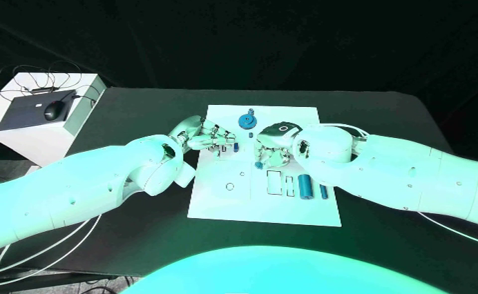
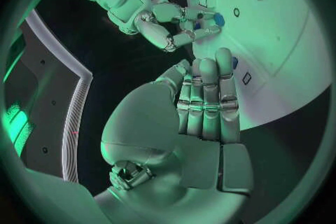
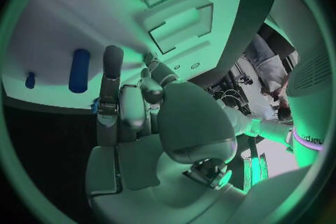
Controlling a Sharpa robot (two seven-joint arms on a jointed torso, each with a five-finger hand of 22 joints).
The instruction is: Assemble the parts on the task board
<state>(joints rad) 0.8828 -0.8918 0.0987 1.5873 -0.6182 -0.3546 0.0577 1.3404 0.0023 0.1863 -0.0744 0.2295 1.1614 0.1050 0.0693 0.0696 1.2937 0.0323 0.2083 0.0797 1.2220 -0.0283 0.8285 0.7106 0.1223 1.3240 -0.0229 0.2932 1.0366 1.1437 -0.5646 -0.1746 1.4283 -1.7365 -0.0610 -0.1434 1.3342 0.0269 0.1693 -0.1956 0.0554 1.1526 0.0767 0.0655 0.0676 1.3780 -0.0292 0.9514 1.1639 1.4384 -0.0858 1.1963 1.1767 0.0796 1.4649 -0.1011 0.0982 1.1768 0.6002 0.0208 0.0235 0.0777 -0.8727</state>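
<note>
While the black surface (image 1: 130, 111) spreads wide on every side, the work is crowded onto the white task board (image 1: 299, 211) at its middle, where both arms meet over the board's left half. Of the two, the left hand (image 1: 204, 135) sits at the board's left edge with its fingers stretched out straight and side by side, nothing in them. The right hand (image 1: 274, 148) hangs over the board's middle with fingers curled down; the left wrist view shows a small blue part (image 2: 218, 19) pinched at its fingertips. Judging from this, the step in hand is seating that piece in a socket, and the next move calls for a slow, straight lowering onto the board with the left hand kept clear or steadying the plate. Room is tight between the hands, open toward the board's near and far edges. Loose pieces remain: a round blue part (image 1: 246, 121) near the far edge, a thick blue cylinder (image 1: 304, 185) and a thin blue pin (image 1: 322, 191) beside the rectangular slots (image 1: 280, 183).
</note>
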